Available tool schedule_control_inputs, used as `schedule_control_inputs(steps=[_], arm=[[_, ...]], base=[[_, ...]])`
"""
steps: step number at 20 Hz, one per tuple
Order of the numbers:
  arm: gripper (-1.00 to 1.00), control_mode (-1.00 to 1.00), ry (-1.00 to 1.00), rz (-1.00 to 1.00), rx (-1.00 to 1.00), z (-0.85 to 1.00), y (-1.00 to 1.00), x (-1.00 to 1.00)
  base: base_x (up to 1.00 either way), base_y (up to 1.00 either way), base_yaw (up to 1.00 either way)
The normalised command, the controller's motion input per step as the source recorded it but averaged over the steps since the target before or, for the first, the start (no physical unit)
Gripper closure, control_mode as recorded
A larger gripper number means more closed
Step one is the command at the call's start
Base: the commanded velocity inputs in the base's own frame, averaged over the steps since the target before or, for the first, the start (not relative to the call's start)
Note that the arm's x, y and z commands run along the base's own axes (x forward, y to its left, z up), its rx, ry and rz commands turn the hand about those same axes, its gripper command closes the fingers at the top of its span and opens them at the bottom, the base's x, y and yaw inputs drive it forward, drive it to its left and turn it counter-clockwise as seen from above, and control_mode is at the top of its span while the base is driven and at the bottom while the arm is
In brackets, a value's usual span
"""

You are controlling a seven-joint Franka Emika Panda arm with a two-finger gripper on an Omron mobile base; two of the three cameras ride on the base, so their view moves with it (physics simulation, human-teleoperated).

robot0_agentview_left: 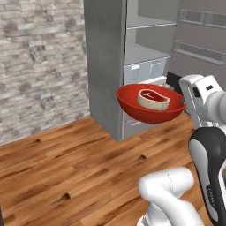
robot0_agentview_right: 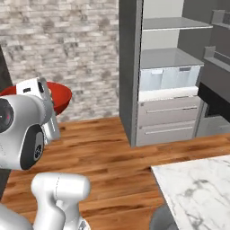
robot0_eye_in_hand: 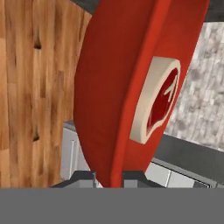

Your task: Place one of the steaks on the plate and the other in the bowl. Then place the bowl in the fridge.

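While jaws pinch one bowl (robot0_agentview_left: 148, 112), it carries one steak (robot0_agentview_left: 153, 99).

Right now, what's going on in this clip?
The robot arm is carrying the red bowl in mid-air, its pincer clamped on the bowl's rim. A steak with a pale fat rim lies inside the bowl. The bowl hangs above the wooden floor, in front of the open grey fridge, whose shelves and drawers are showing. It has not yet been set inside.
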Motion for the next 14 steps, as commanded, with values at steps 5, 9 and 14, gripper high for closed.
schedule_control_inputs(steps=[5, 9, 14], arm=[[1.0, 1.0, 0.0, 0.0, 0.0, 0.0, 0.0, 0.0], [1.0, 1.0, 0.0, 0.0, 0.0, 0.0, 0.0, 0.0], [1.0, 1.0, 0.0, 0.0, 0.0, 0.0, 0.0, 0.0]], base=[[0.94, 0.27, -0.21], [0.82, 0.05, -0.23], [0.74, 0.0, -0.21]])
